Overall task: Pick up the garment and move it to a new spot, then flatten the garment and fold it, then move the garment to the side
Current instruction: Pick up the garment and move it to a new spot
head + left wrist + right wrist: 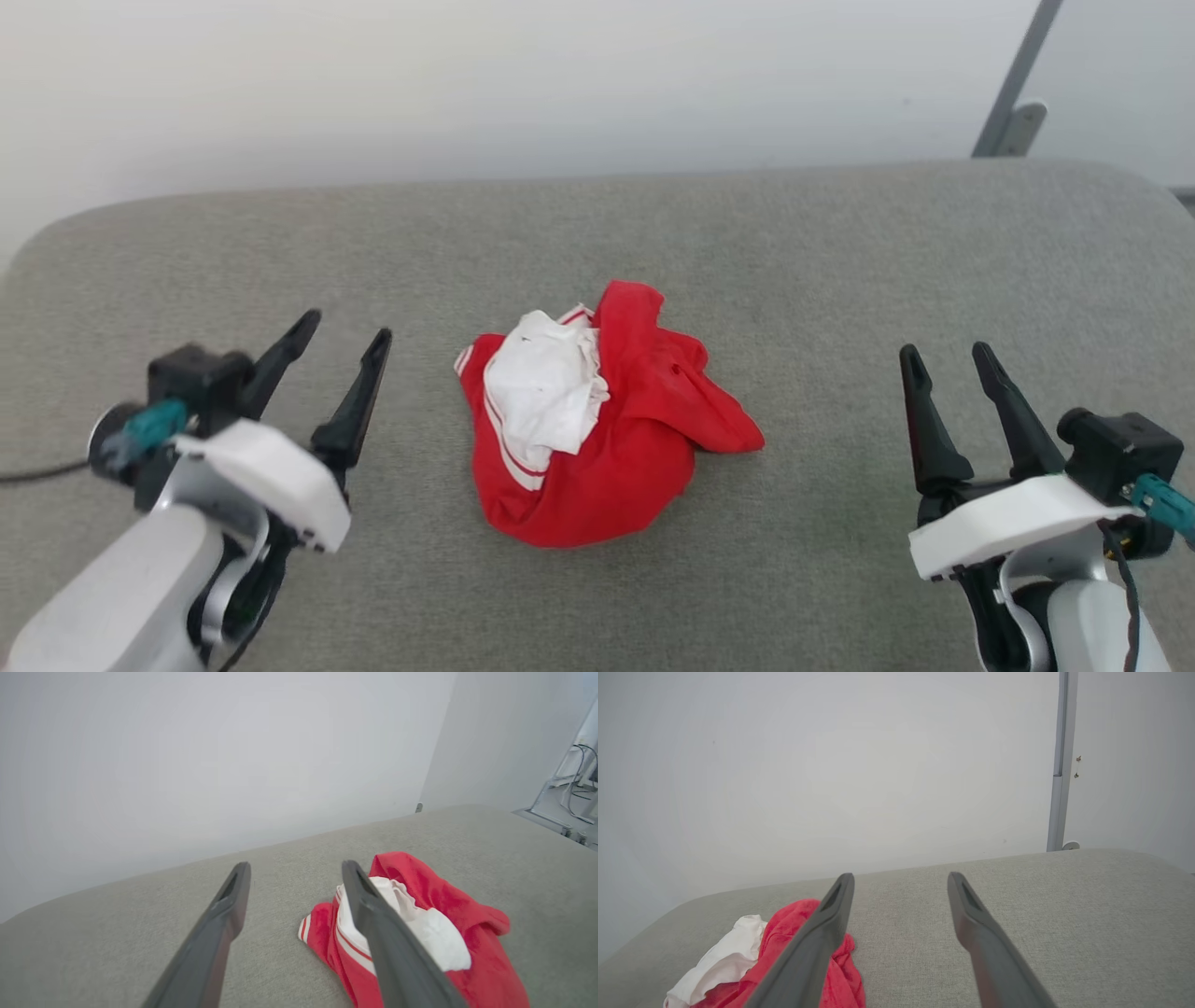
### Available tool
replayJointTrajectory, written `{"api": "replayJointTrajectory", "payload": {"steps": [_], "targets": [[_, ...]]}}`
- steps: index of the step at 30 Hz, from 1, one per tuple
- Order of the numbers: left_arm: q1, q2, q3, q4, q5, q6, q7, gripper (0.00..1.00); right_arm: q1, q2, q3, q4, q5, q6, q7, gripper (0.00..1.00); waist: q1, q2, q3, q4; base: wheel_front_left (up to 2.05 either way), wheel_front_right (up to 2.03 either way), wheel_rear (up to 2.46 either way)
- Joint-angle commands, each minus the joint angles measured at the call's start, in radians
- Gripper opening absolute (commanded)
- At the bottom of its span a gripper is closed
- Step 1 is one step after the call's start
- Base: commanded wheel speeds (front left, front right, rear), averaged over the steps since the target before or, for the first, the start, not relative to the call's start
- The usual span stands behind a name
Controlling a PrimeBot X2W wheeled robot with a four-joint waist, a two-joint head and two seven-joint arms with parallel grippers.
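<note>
The garment (597,420) lies crumpled in a heap at the middle of the grey cushioned surface (840,261). It is red with a white sleeve bunched on top and red-white striped trim; its lettering is hidden in the folds. My left gripper (347,333) hovers to its left, open and empty. My right gripper (948,355) stands well off to the right, open too. The left wrist view has the garment (467,952) just right of my left gripper (295,870). In the right wrist view the garment (784,952) sits at lower left, beside my right gripper (900,880).
A pale wall (467,84) rises behind the surface's rounded far edge. A grey metal post (1013,93) stands at the back right. A dark cable (37,474) trails off by my left arm. Bare grey fabric surrounds the heap.
</note>
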Motion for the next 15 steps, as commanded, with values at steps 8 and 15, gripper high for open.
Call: {"api": "replayJointTrajectory", "payload": {"steps": [8, 15], "targets": [[0.186, 0.031, 0.141, -0.137, 0.042, 0.106, -0.045, 1.0, 0.041, 0.0, -0.016, -0.023, -0.017, 0.0, 0.007, 1.0, 0.0, -0.0001, -0.041, 0.045, 0.0, 0.0, 0.0], [0.389, -0.042, 0.354, -0.254, 0.167, 0.127, -0.046, 1.0, 0.055, 0.0, -0.018, -0.026, -0.022, 0.0, 0.005, 1.0, 0.0, -0.0001, -0.054, 0.056, 0.0, 0.0, 0.0]]}}
